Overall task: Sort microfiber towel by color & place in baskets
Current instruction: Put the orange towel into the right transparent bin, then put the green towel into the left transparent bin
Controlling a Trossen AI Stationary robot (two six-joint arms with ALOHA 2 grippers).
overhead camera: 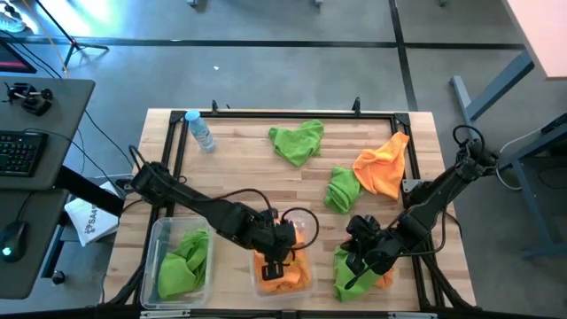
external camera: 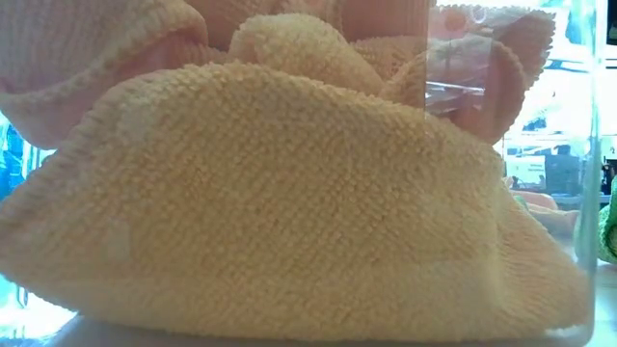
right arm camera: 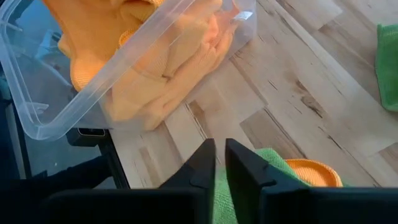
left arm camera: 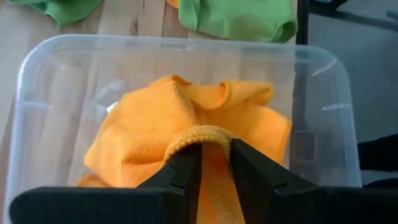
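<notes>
Overhead, an orange towel [overhead camera: 282, 268] is seen being lowered by the left gripper [overhead camera: 276, 259] into the clear basket [overhead camera: 306, 285] at the middle of the tabletop's near edge; a second basket [overhead camera: 158, 232] at the near left corner holds a green towel [overhead camera: 184, 261]. The right gripper [overhead camera: 359, 261] is held above a green-and-orange heap [overhead camera: 354, 275] at the near right corner, while two green towels [overhead camera: 298, 141] and an orange one [overhead camera: 384, 166] are left loose toward the far right.

From table height, mostly orange cloth [external camera: 289, 202] pressed behind a clear wall is shown.

Past the left wrist, a fold of orange cloth [left arm camera: 214, 162] is pinched between the narrowly parted fingers [left arm camera: 186, 171].

Past the right wrist, the fingers [right arm camera: 202, 165] are nearly closed over green cloth [right arm camera: 273, 158]; whether it is gripped cannot be told.

Placing orange is judged the step in hand; next, release is called for, then green separated from orange.
</notes>
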